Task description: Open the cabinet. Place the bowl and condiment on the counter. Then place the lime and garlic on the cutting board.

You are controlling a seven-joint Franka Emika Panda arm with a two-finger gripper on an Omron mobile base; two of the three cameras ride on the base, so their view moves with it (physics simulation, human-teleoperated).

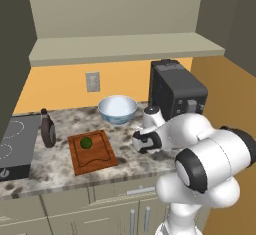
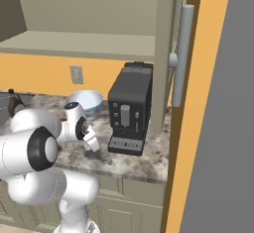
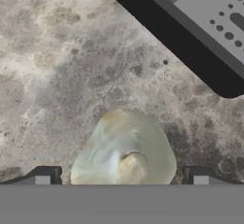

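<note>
From the left base view I find the cabinet (image 1: 125, 29) open, its shelves bare. On the table (image 1: 60, 169) the bowl (image 1: 117, 109) stands near the back wall, beside a black coffee machine (image 1: 176, 91). The condiment (image 1: 48, 129) stands upright between the stovetop (image 1: 15, 146) and the cutting board (image 1: 92, 152). The lime (image 1: 86, 142) lies on the far half of that board. My arm reaches in from the lower right, with the gripper (image 1: 141, 141) low over the table to the right of the board, in front of the coffee machine. From the right base view I see the gripper (image 2: 92, 143) pointing down at the table just left of the coffee machine (image 2: 130, 108), the bowl (image 2: 85, 101) behind it, and one cabinet door (image 2: 163, 53) swung open with its bar handle (image 2: 181, 48) facing me. In the hand view the garlic (image 3: 125, 149) lies on the speckled table (image 3: 57, 66), between my two fingers (image 3: 44, 176), which stand spread wide on either side and are not touching it. The base of the coffee machine (image 3: 200, 32) crosses the upper right corner.
</note>
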